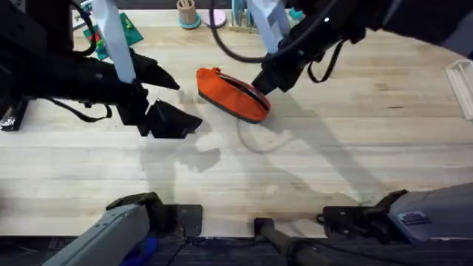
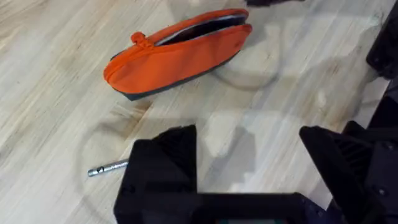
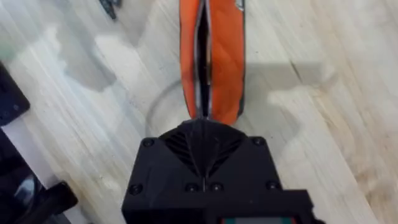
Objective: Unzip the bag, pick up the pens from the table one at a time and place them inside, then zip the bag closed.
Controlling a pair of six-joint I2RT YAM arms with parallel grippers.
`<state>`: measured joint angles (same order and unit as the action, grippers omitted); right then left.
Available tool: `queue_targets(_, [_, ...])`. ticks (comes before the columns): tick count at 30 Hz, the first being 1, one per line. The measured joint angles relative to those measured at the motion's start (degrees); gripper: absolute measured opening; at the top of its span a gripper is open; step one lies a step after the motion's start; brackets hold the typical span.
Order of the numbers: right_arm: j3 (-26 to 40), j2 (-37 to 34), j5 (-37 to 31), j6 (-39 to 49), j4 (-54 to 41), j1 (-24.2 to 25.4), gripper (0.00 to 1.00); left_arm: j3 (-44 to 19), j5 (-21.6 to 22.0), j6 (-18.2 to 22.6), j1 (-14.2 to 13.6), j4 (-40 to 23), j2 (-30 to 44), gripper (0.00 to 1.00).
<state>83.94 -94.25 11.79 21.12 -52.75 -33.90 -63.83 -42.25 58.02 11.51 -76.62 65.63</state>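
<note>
The bag [image 1: 232, 94] lies unzipped, the right gripper [image 3: 204, 121] shut above its end; left gripper [image 2: 249, 162] spread beside it, over a silver pen [image 2: 107, 168] in its wrist view.

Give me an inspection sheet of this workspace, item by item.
Surface: pale wood table, faint ring marks.
Job's things: orange bag lying unzipped; silver pen on the table by the left gripper.
Clutter: cup and other items at the far edge.
Grippers: left gripper open above the table; right gripper shut at the bag's end.
Cables: black cables along both arms.
Surroundings: nothing seen.
</note>
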Motion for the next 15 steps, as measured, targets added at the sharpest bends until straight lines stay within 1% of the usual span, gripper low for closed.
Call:
queue_targets(5, [0.0,-1.4,0.24,0.35,0.17,-1.28,0.027,0.0,-0.01,-0.78,0.0,0.02,0.0,0.995])
queue_targets(15, [0.02,-4.03,0.55,1.25,1.27,-1.35,0.028,0.0,-0.01,-2.75,0.0,0.11,0.0,0.996])
